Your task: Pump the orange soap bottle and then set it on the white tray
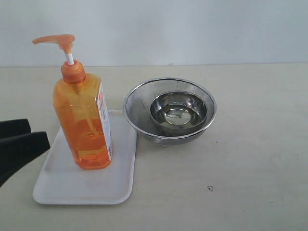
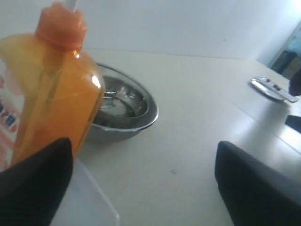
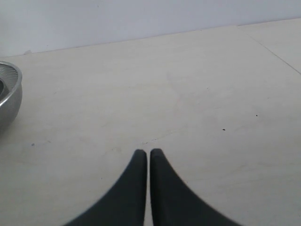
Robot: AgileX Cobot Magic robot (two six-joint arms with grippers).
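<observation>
Bottle's basically home already: the orange soap bottle (image 1: 84, 120) stood upright on the white tray (image 1: 62, 185), left of centre in the outside shot. A steel strainer bowl (image 1: 137, 103) sat just right of the tray on the counter (image 1: 240, 168). The left end effector (image 1: 36, 134) was at the left edge of frame, jaws spread wide and gripping nothing, near the bottle but clear of it. The right end effector (image 3: 148, 157) was clenched shut over bare counter, holding nothing. My read: only the retreat was left. I'd pull that left arm straight back and level, with no swing toward the bottle. It's tall, narrow and looks tippy with that pump head (image 1: 55, 41) up top.
</observation>
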